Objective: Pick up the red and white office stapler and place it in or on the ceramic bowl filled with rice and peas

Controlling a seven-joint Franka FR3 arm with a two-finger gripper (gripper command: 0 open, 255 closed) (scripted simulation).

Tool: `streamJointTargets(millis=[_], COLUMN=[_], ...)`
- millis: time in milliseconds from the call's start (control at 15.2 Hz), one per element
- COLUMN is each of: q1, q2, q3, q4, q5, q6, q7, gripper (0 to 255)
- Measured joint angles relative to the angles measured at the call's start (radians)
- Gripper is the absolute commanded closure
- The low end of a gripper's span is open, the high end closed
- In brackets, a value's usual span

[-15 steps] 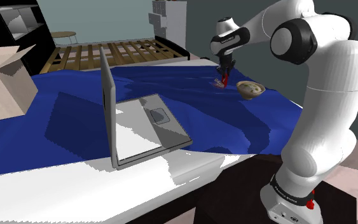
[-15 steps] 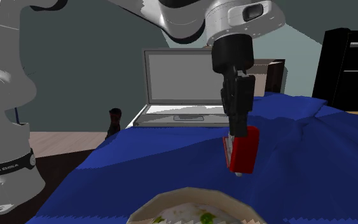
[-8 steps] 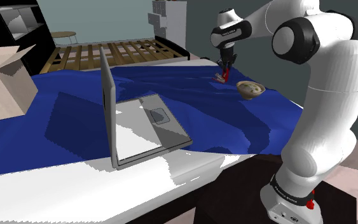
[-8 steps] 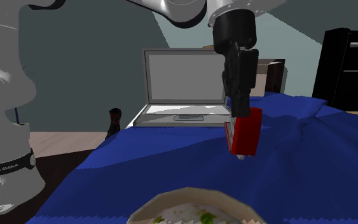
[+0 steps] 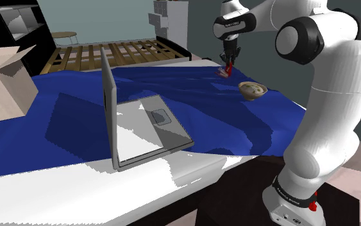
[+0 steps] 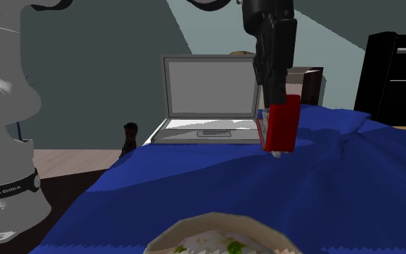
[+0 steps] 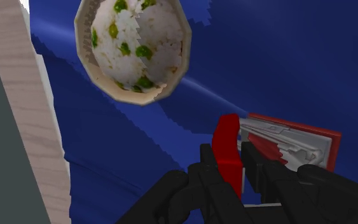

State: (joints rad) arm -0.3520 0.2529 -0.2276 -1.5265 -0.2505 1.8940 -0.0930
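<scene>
Two of the task's four steps look done, the grasp and the lift; the carry and the release are left. The black jaws are clamped on the red and white stapler (image 7: 279,143), pinching its red end between them in the wrist view, while the white and grey body juts out to one side. In the second exterior view the stapler hangs on end beneath the jaws, clear of the blue cover (image 6: 194,187), with nothing under it touching. It is not yet over the bowl (image 7: 81,48). The wrist view shows the bowl of rice and peas well apart from the jaws, with bare blue cover between them. In the shoulder view the stapler hangs near the bowl, on that view's left and a little farther off. In the second exterior view the bowl's rim lies at the near edge and the stapler hangs beyond it. Farther out, an open laptop (image 6: 208,97) stands on the far side of the stapler, well apart from both and out of the way. What remains, as I judge it, is a short sideways carry until the stapler is above the rice, then a descent and an opening of the jaws.
</scene>
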Motion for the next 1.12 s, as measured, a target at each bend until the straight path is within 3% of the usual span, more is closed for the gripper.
streamJointTargets(millis=[330, 1122], q1=[-0.003, -0.142], q2=[-0.006, -0.099], q3=[-0.002, -0.091], q4=[0.043, -0.011], q5=[0.004, 0.033], q6=[-0.046, -0.021], q7=[-0.018, -0.254], gripper=[255, 255])
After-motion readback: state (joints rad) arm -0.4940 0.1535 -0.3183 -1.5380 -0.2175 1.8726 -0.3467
